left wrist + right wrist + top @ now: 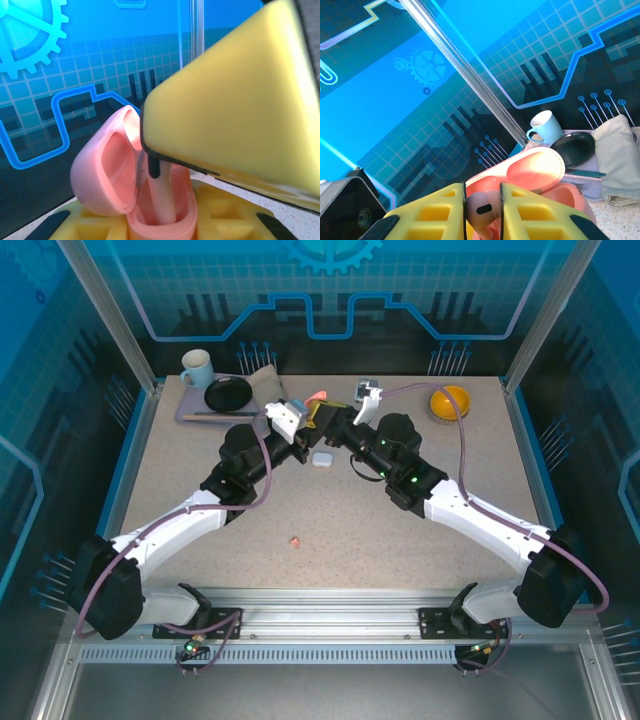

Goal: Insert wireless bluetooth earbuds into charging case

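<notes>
**Pink earbud held inside the open pink case**

In the upper middle of the top view, the two claws are seen close together above the table [420, 540]. The left claw [160, 227] is closed on the pink case [102, 172], which is held upright with its lid swung open toward the left of the frame. The right claw [482, 200] is clamped on a pink earbud [481, 211]. In the left wrist view the stem of this earbud is seen standing inside the cavity of the case. A white case [322, 460] is lying on the table just below the claws. A second pink earbud [295, 540] is lying well apart, in the lower middle of the table.
</notes>
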